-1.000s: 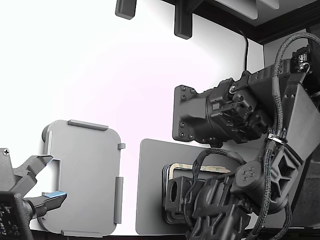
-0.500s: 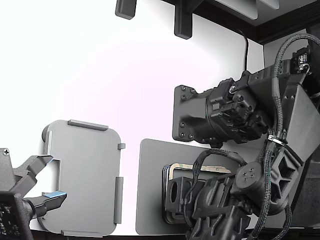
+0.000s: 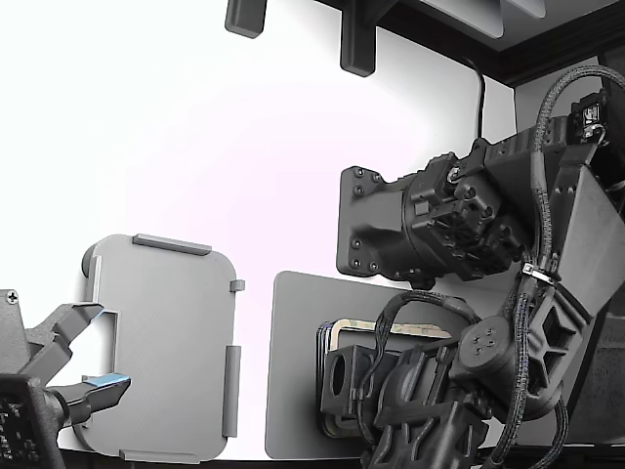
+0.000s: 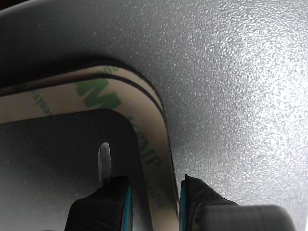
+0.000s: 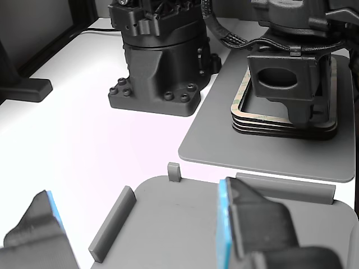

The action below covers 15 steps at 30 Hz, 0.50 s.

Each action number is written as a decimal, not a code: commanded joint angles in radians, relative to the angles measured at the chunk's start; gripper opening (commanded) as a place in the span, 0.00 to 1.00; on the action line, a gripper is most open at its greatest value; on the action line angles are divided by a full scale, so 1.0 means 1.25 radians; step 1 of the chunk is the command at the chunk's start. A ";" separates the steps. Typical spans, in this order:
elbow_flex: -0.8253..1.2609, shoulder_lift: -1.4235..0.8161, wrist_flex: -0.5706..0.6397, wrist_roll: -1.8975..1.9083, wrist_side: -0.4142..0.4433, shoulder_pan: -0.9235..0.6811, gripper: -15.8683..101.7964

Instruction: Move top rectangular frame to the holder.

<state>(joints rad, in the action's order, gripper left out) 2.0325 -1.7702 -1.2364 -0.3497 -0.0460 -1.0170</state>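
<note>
Claw (image 4: 153, 204) straddles, jaws narrow, the top rectangular frame (image 4: 144, 120) of four stacked.

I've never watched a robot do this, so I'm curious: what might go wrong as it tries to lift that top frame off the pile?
The end effector straddles one side of the top rectangular frame, so it might slip or sag once raised.

The frames lie in a tight stack on the dark mat; a lower one could cling and lift too.

The holder has raised tabs; a tilted frame might catch there.
</note>
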 commanded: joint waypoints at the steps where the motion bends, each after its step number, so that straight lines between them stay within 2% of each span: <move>1: -0.010 -0.013 0.005 0.000 0.002 0.006 0.47; 7: -0.004 -0.018 0.007 0.002 0.006 0.006 0.42; 11: -0.004 -0.020 0.006 0.017 0.018 0.006 0.26; 13: -0.004 -0.020 0.006 0.033 0.031 0.006 0.08; 15: -0.009 -0.016 0.004 0.018 0.029 0.006 0.05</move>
<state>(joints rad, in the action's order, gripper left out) 2.0448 -1.7702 -1.2318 -0.3099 -0.0092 -1.0170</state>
